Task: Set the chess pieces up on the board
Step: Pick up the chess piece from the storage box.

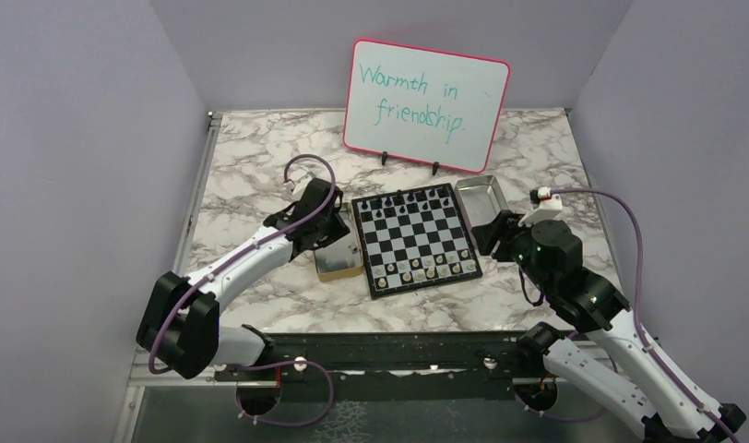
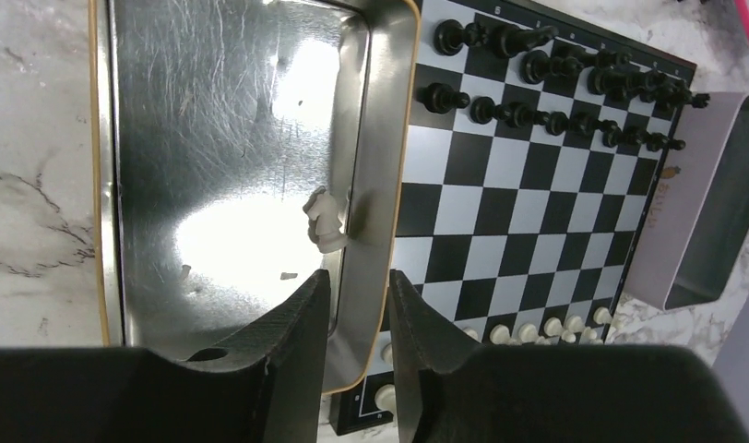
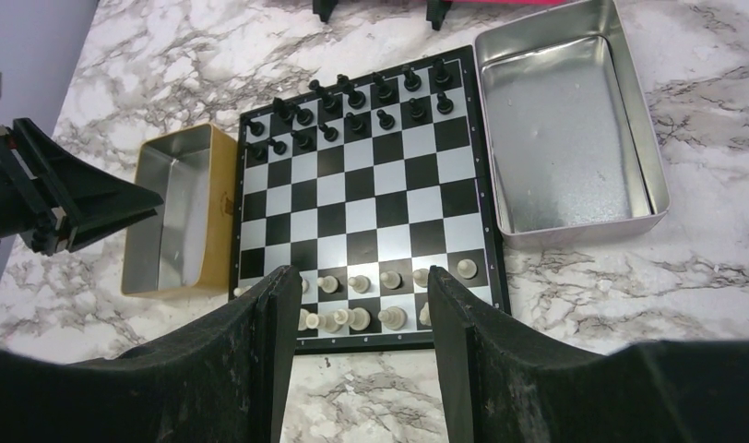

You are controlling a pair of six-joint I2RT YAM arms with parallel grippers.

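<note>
A pale chess piece (image 2: 325, 220) sits in the gold-rimmed tin (image 2: 382, 138), pressed against the wall nearest the board (image 2: 500, 212). The left fingers (image 2: 292, 341) hang above that wall, narrowly parted and holding nothing, so the step in hand looks like lifting this piece out. It calls for shifting them inward off the rim, so neither tip lands on the wall, and closing gently across the piece's slim body. The right fingers (image 3: 269, 341), spread wide and empty over the board's near rows of pale men, are best held clear.
</note>
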